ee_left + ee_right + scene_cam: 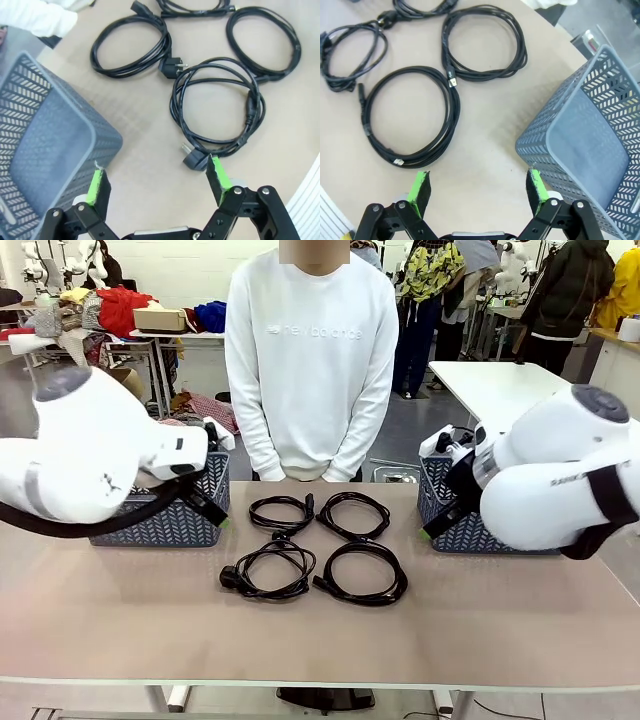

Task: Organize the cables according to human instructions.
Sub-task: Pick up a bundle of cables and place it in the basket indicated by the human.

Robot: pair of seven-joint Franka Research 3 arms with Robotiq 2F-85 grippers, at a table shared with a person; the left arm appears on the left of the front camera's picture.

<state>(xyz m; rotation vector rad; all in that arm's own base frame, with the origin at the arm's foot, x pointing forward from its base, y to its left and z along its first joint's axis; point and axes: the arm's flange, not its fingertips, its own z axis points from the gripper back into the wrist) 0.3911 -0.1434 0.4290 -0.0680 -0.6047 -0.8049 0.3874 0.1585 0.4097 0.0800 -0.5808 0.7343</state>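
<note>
cables [170,67] partly past wrist-view edges

My pads [96,186] are green, my arms [80,460] white. Black cables [175,102] lie on the tan table [120,610], beside blue-grey lattice baskets [175,522].

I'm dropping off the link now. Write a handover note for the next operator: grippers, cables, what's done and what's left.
Left gripper: open, holding nothing, over the table beside the left basket.
Right gripper: open, holding nothing, beside the right basket.
Cables: all four coiled, lying two by two at mid-table between the baskets.
Person: stands at the far side, not pointing.
Done: no cable sorted yet.
Left: wait for the person's instruction, then move all four cables.
</note>
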